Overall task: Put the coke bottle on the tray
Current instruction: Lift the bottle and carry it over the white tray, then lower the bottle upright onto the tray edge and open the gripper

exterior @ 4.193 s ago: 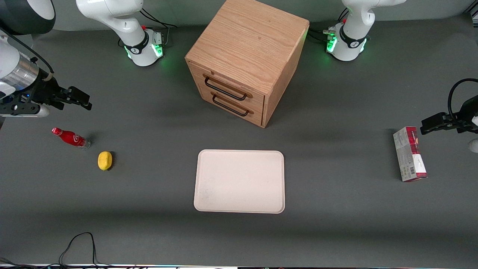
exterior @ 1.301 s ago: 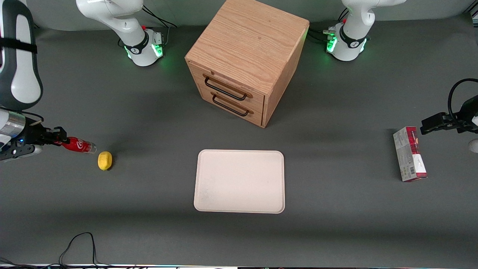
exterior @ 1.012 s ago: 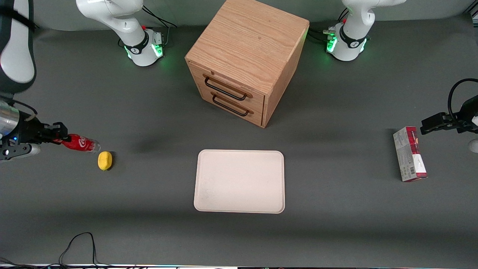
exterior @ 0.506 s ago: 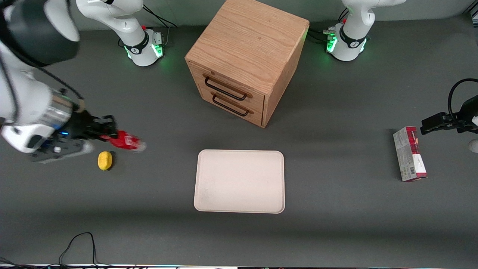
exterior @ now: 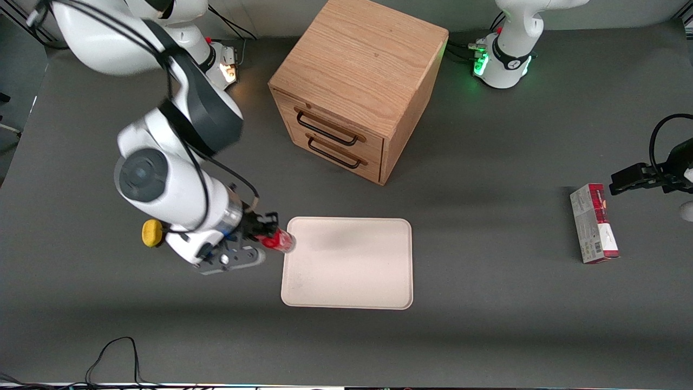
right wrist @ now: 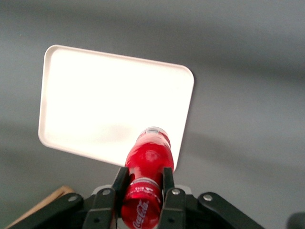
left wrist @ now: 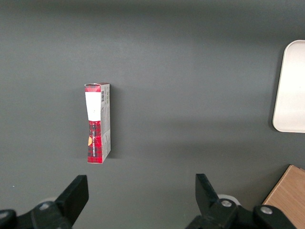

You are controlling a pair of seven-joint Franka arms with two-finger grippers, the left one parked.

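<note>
Front view. Gripper (exterior: 269, 234) raised above the tabletop (exterior: 487, 336), just at the short edge of the tray (exterior: 347, 263) that faces the working arm's end, fingers clamped on the coke bottle (exterior: 277, 240). Bottle held roughly level, its clear base reaching over the tray's rim near the corner farther from the camera. Tray flat on the tabletop in front of the wooden drawer cabinet (exterior: 357, 89), nearer to the camera than the cabinet. Yellow lemon-like object (exterior: 152, 233) on the tabletop toward the working arm's end, partly covered by the arm. Red-and-grey carton (exterior: 594, 222) lying flat toward the parked arm's end.

Left wrist view. Carton (left wrist: 97, 122) alone on the dark tabletop; one rounded end of the tray (left wrist: 290, 93) and a corner of the cabinet (left wrist: 289, 193) at the frame's margin.

Right wrist view. Two black fingers (right wrist: 167, 191) pressed against either side of the bottle (right wrist: 144, 179), white script logo visible between them. Bottle's base pointing at the tray (right wrist: 100, 100), overlapping its nearest edge; tray surface bare and brightly lit.
</note>
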